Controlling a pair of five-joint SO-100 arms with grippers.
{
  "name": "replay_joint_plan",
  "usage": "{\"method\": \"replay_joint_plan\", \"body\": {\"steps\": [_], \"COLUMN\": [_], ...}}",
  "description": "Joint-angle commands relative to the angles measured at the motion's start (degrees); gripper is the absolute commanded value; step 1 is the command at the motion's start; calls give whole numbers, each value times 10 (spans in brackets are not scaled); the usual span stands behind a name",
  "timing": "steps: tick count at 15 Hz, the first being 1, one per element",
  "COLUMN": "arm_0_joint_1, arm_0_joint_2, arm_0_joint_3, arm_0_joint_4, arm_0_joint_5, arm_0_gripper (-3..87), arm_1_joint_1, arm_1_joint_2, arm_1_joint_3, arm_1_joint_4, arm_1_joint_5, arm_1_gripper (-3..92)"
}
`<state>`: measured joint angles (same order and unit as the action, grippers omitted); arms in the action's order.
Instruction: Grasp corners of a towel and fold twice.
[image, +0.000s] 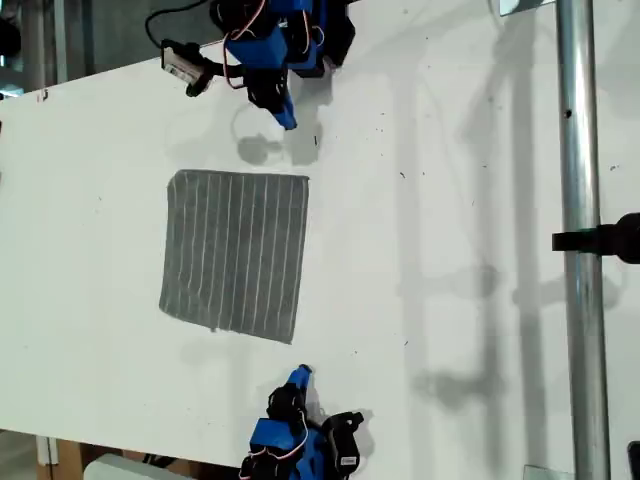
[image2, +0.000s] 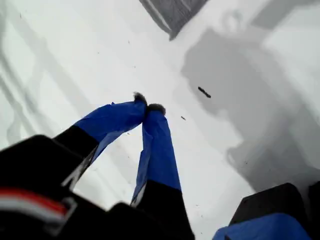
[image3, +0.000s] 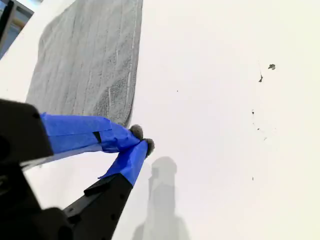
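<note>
Below the towel (image: 235, 255) in the exterior view, spread my second gripper (image: 304, 372) and my first gripper (image: 290, 122), both pressed together, before you pinch the corners (image: 295, 338)

- My second gripper (image3: 142, 140), blue-taped jaws w/ tips closed together, nothing btwn them, over white table (image3: 225, 125)
- Grey striped towel (image3: 87, 60) lies flat, one corner (image3: 125, 117) just beside the tips
- Gripper's shadow on table near tips; few dark specks further off
</note>
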<state>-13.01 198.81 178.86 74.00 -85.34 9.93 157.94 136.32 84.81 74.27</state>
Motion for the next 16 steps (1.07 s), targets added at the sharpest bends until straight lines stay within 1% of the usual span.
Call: {"method": "replay_joint_plan", "body": {"steps": [1,3,4,6,7,8,9,10,12,14,16], "arm_0_joint_1": [6,8,10,15,21,25,25,25,24,25,26], "arm_0_joint_2": [3,3,3,3,3,3,3,3,3,3,3], "arm_0_joint_3": [-1,-1,-1,-1,-1,-1,-1,-1,-1,-1,-1], "arm_0_joint_4": [3,3,3,3,3,3,3,3,3,3,3], "arm_0_joint_5": [-1,-4,-6,-10,-16,-18,-18,-16,-11,-10,-8], "arm_0_gripper": [-29,-29,-29,-29,-29,-29,-29,-29,-29,-29,-29], "arm_1_joint_1": [14,16,18,17,15,14,15,20,32,35,50], "arm_1_joint_2": [-253,-399,-448,-490,-494,-494,-494,-495,-506,-553,-623], "arm_1_joint_3": [-301,-484,-545,-596,-601,-599,-594,-576,-503,-432,-377], "arm_1_joint_4": [46,94,98,83,91,100,107,105,81,31,-42], "arm_1_joint_5": [-105,-171,-203,-242,-257,-265,-294,-338,-403,-446,-475], "arm_1_gripper": [-3,-3,-3,2,71,194,288,378,404,397,384]}}
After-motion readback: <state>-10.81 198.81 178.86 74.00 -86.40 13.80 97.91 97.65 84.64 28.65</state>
